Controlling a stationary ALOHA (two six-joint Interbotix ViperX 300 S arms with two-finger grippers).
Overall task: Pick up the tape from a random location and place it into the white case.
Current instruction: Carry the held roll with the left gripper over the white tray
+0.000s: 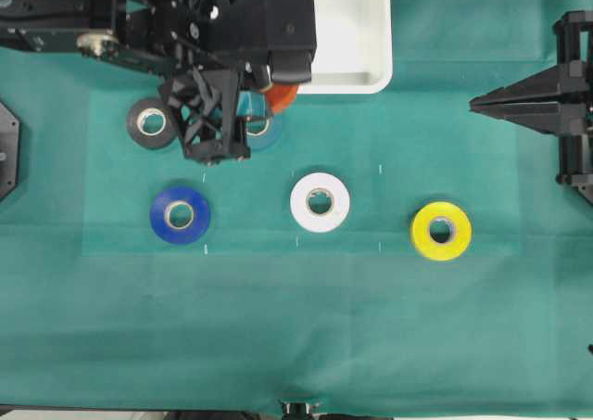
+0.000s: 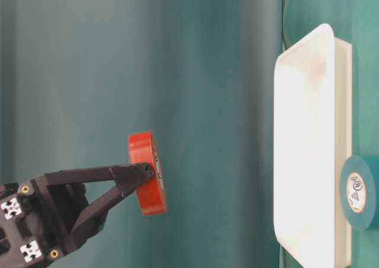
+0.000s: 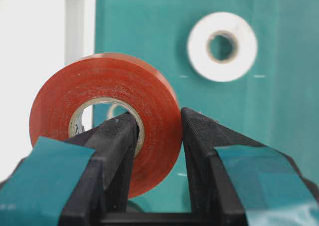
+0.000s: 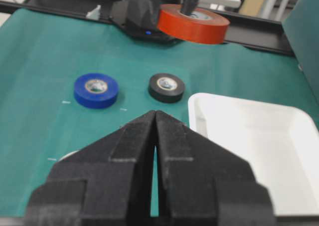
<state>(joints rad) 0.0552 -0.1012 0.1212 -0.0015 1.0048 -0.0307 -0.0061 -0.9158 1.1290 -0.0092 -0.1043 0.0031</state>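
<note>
The tape (image 2: 147,172) is being held clear of the cloth, 1 finger through its core, by the left gripper (image 3: 158,136), just short of the white case (image 2: 308,149); the right gripper (image 4: 155,136) is being kept clenched on nothing, well apart.

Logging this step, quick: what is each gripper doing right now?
Left gripper: closed on the tape, lifted off the table.
Right gripper: closed, empty.

We can read no text anywhere; the teal roll (image 2: 359,192) carries a printed label on its core, but we find it too small. Some of the other rolls' cores look printed to us too.
</note>
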